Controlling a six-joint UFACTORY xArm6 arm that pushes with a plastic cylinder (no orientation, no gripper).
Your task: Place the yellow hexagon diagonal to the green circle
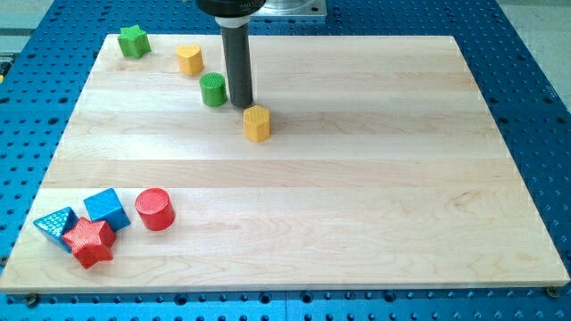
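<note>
My tip (242, 104) is standing between the green circle (213, 90) and the yellow hexagon (257, 123), seemingly touching neither. The tool is grasping nothing. The hexagon is sitting just below-right of the circle on the worktop (357, 178).

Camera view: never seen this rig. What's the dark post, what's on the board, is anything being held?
This is one camera picture looking down at a slant on a wooden board that sits on a blue perforated table. The dark post is the robot arm's rod; it has no grasping part, so nothing is held. It only pushes blocks by sliding my tip along the board.

My tip sits between the green circle, just to its left in the view, and the yellow hexagon, just below and right of it.

Toward the view's top left are a green star and another yellow block. At bottom left cluster a blue triangle, a blue cube, a red star and a red cylinder.
</note>
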